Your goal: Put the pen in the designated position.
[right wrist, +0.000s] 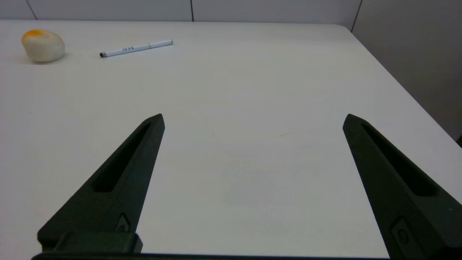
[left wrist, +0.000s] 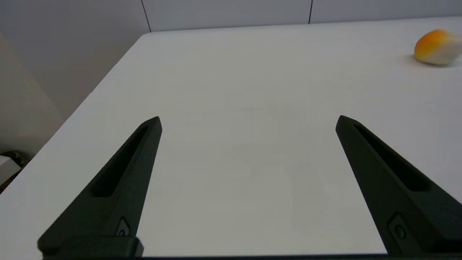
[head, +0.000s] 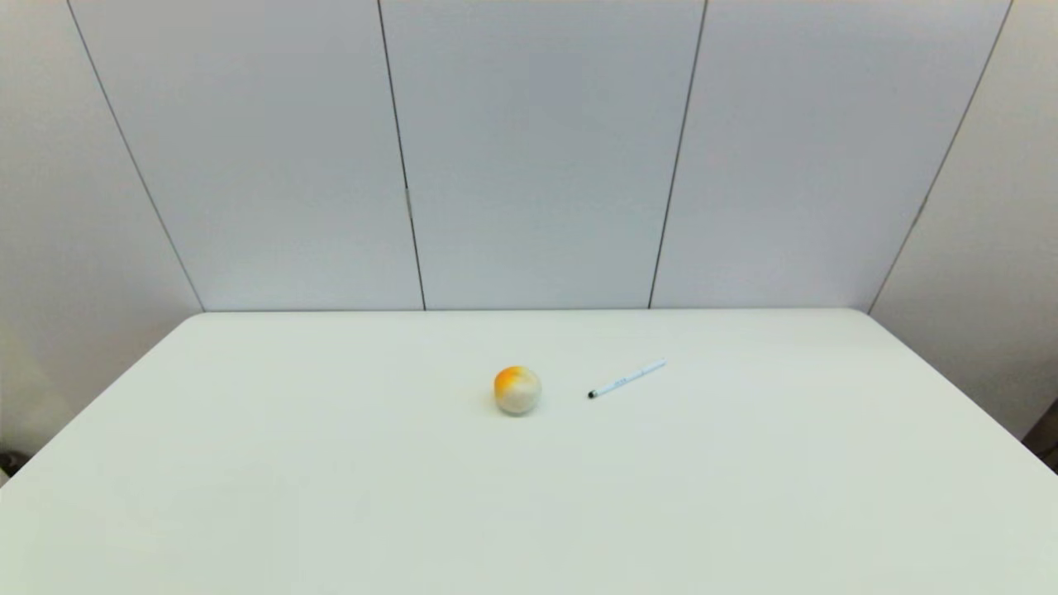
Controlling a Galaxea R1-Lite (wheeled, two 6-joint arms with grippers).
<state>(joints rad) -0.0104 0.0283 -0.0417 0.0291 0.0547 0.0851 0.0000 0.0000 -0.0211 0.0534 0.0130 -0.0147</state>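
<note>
A slim white pen (head: 627, 378) with a dark tip lies flat on the table, just right of centre, its tip pointing toward the ball. The right wrist view also shows the pen (right wrist: 136, 48), far ahead of my right gripper (right wrist: 253, 119), which is open and holds nothing. My left gripper (left wrist: 248, 120) is open too, over bare table near the left side. Neither arm appears in the head view.
An orange-and-white ball (head: 517, 389) rests left of the pen, a short gap between them; the ball (left wrist: 437, 47) shows in the left wrist view and the ball (right wrist: 43, 45) in the right wrist view. The white table (head: 331, 496) ends at grey wall panels behind.
</note>
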